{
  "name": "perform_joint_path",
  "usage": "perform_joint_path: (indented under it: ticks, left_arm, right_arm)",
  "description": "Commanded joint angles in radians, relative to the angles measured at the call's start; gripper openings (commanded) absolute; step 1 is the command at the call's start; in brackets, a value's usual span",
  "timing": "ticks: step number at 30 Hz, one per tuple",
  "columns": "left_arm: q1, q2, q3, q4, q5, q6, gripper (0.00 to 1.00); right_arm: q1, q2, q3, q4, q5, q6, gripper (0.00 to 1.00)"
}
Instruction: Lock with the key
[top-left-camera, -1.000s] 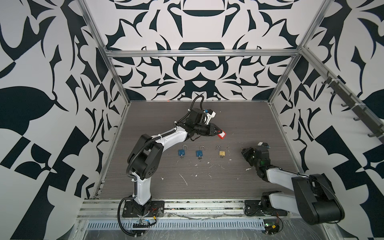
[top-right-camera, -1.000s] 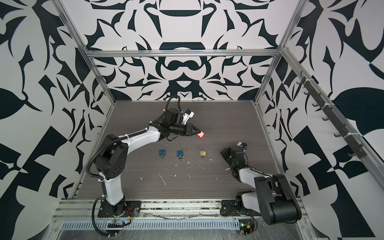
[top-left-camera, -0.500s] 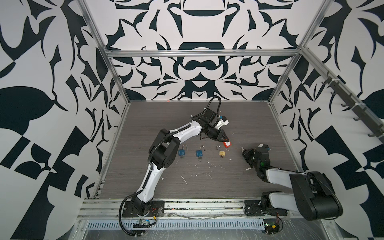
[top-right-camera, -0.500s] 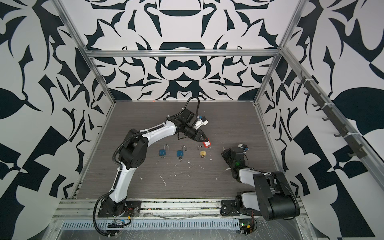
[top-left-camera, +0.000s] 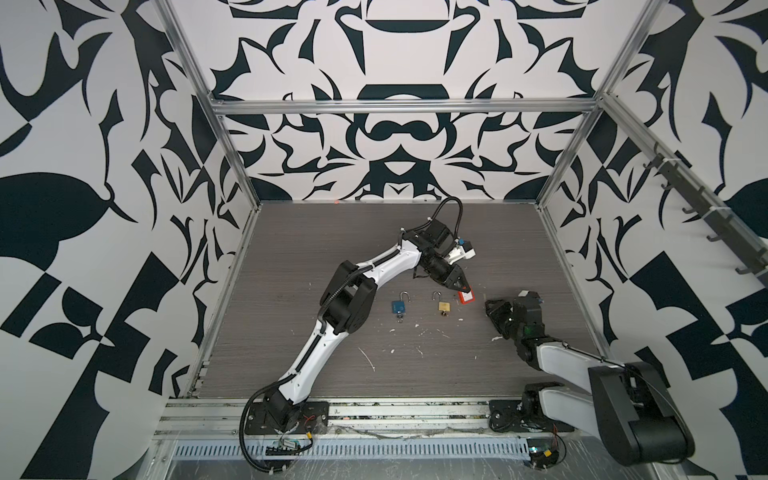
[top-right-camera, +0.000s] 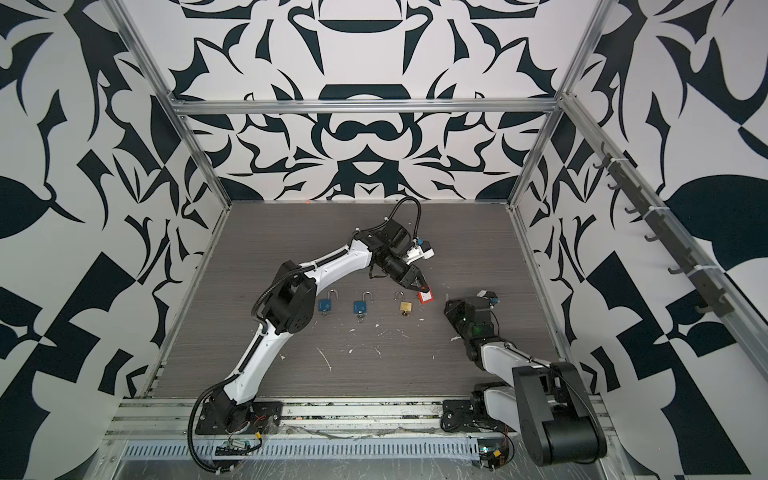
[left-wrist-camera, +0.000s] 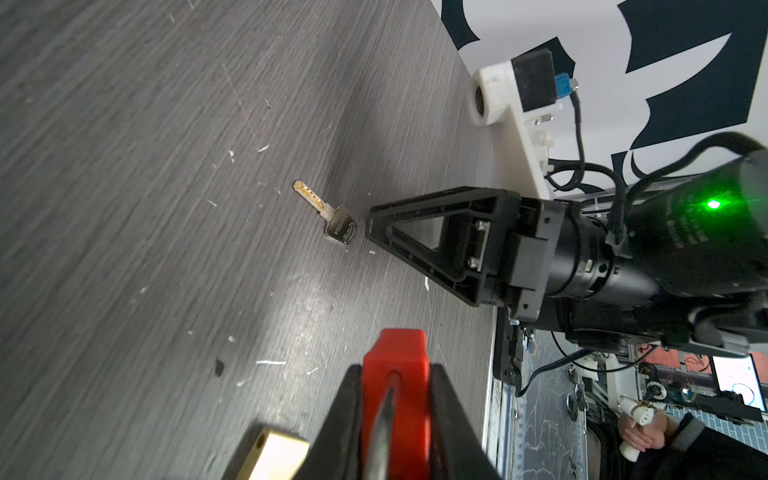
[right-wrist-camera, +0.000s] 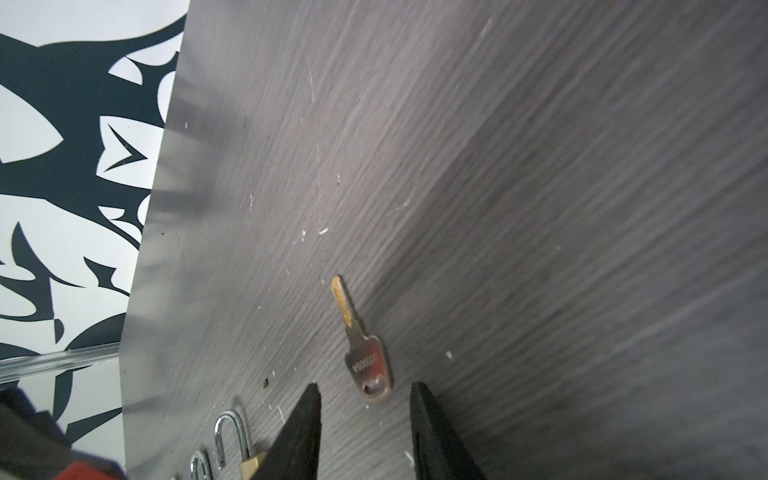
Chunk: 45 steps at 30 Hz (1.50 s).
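Just beyond parted right fingers (right-wrist-camera: 299, 432) lies the key (right-wrist-camera: 368, 365); left fingers (left-wrist-camera: 340, 436) clamp red padlock (left-wrist-camera: 395, 365).

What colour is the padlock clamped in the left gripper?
The padlock is red; the left wrist view shows it best.

Grey wood-grain tabletop (top-right-camera: 291, 241); blue padlock (top-right-camera: 326, 305), second blue padlock (top-right-camera: 360, 307), brass padlock (top-right-camera: 406, 307), loose key (right-wrist-camera: 367, 357), white flecks (top-right-camera: 324, 359)

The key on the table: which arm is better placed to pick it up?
The right arm: its open jaws flank the key; the left arm holds the red padlock.
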Motion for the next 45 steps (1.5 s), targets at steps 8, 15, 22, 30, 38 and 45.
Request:
perform_joint_path:
  ticks: [8, 15, 22, 30, 38, 45]
  left_arm:
    - [-0.017, 0.17, 0.185, -0.109, 0.09, 0.047, 0.0]
    - [-0.027, 0.252, 0.305, -0.107, 0.047, 0.016, 0.05]
    - [-0.025, 0.266, 0.353, -0.058, -0.029, -0.012, 0.59]
    - [0.018, 0.178, 0.303, 0.056, -0.103, -0.086, 0.65]
    - [0.089, -0.301, -0.305, 0.438, -0.402, -0.216, 0.74]
    - [0.092, -0.655, -0.715, 0.524, -0.499, -0.294, 0.81]
  right_arm:
    - [-0.005, -0.378, 0.05, -0.379, 0.06, -0.099, 0.34]
    - [-0.005, -0.345, 0.052, -0.348, -0.01, -0.082, 0.34]
    - [-0.005, -0.342, 0.055, -0.324, -0.042, -0.09, 0.35]
    - [-0.002, -0.334, 0.102, -0.327, -0.102, -0.138, 0.33]
    - [0.137, -0.272, 0.266, -0.454, -0.031, -0.285, 0.34]
    - [0.395, -0.114, 0.391, -0.484, 0.131, -0.396, 0.33]
